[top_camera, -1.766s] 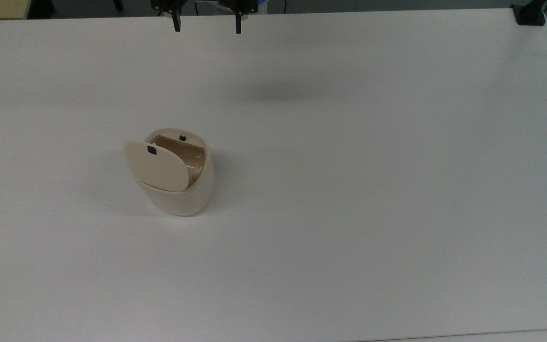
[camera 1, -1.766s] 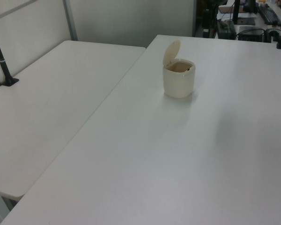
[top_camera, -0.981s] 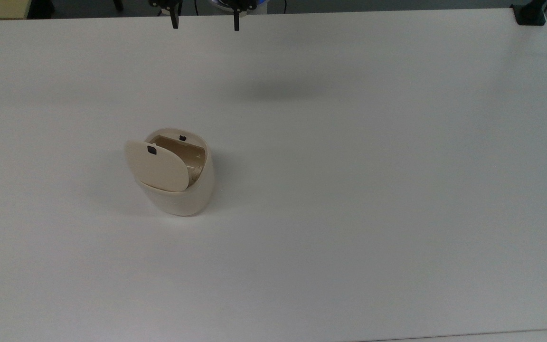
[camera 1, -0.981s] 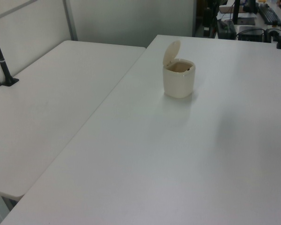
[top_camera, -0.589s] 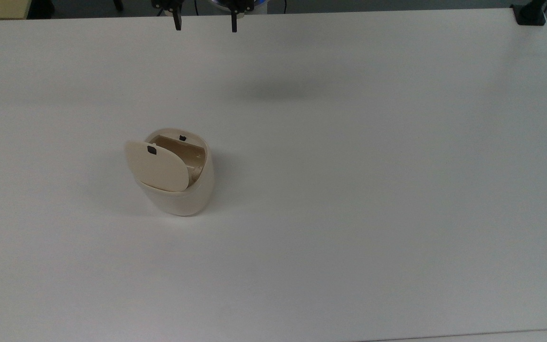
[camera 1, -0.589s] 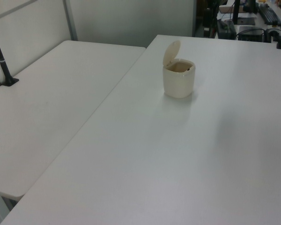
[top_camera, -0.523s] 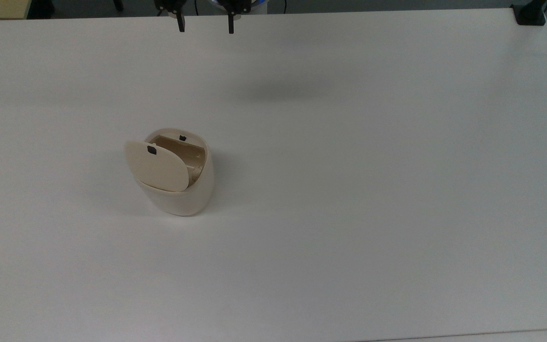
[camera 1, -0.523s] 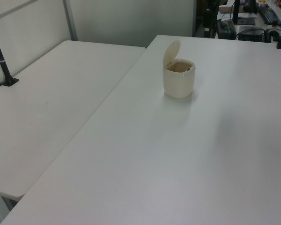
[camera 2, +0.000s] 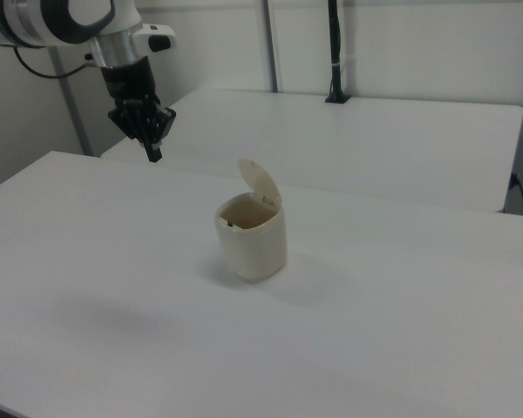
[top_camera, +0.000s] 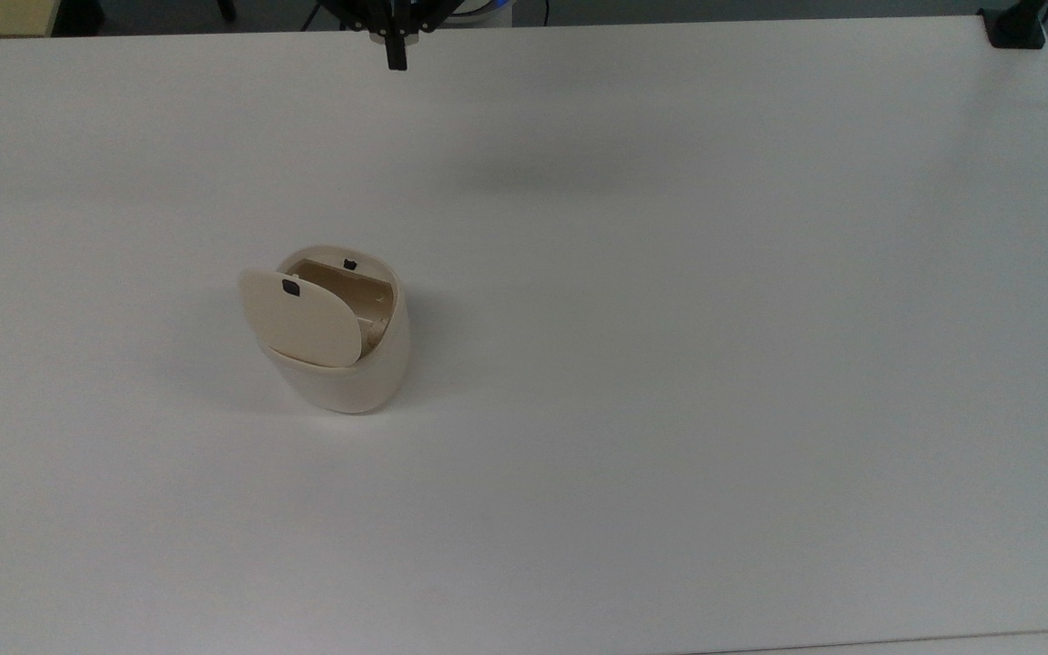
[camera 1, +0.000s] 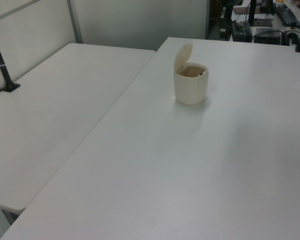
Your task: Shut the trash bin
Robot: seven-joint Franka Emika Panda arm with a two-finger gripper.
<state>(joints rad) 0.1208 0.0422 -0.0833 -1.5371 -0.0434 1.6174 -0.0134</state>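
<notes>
The black two-finger hand (top_camera: pixel 394 60) hangs empty, fingers pressed together — ready to push down the small cream-beige plastic trash bin's (top_camera: pixel 342 350) raised lid (top_camera: pixel 301 318).

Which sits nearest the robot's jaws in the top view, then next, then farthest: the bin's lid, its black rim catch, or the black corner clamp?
From the gripper:
1. Black rim catch, on the near edge.
2. Lid, raised just beyond it.
3. Black corner clamp, far at the top view's right.
</notes>
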